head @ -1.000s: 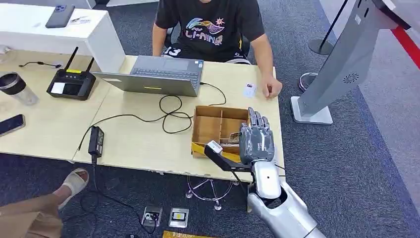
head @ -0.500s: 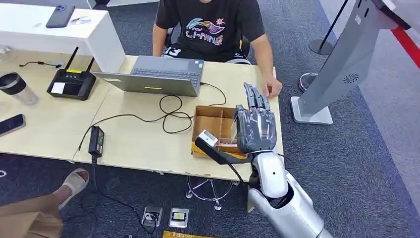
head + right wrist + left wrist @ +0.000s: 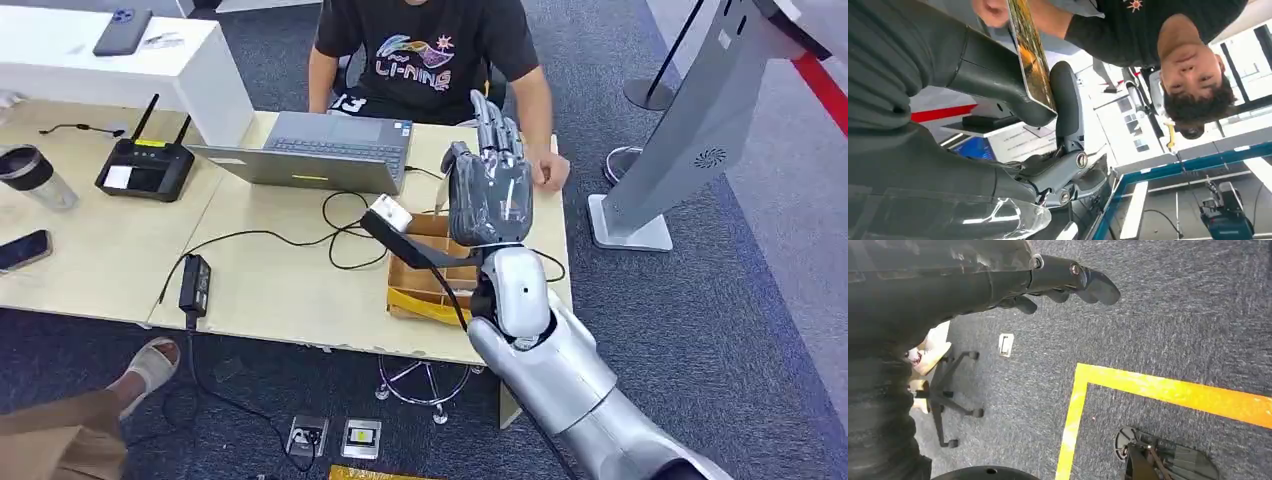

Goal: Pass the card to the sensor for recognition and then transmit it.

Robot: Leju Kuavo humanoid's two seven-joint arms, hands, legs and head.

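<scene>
Card (image 3: 1032, 55) pinched in raised right hand (image 3: 487, 198).

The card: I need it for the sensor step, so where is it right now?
The card is pinched in the right hand, seen close up in the right wrist view. The head view shows that hand raised above the cardboard box, near the seated person.

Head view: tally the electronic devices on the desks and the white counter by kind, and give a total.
Laptop: 1
Phones: 2
Black box with antennas: 1
Power adapter: 1
Total: 5
</scene>
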